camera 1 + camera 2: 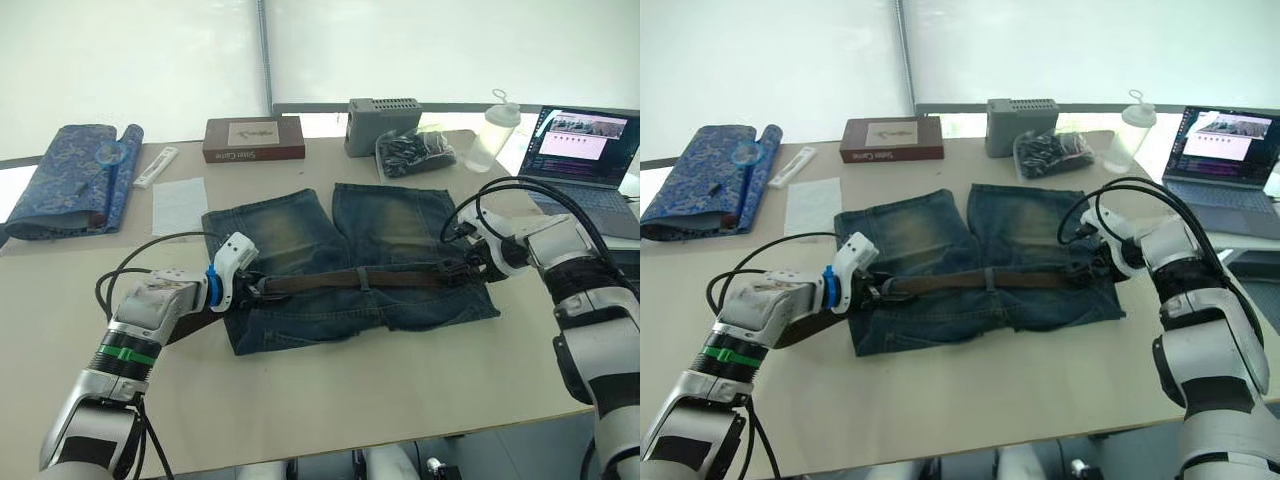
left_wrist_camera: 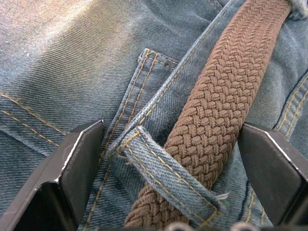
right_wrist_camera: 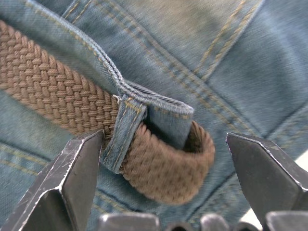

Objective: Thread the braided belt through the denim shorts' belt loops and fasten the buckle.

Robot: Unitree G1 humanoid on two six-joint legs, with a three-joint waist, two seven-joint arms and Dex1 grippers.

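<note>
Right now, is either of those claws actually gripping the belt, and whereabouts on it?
No. Both grippers are open: the left gripper straddles the braided belt at a belt loop, the right gripper straddles its folded end.

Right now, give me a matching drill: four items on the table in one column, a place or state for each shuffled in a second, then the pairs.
Items
1. braided brown woven belt
2. left claw
3. brown rectangular box
4. open grey laptop

Places or states
A. far right corner of the table
B. open, at a belt loop
C. lying across the faded blue denim shorts, under a loop
D. far side, beyond the shorts

Pairs: 1-C, 2-B, 3-D, 4-A
</note>
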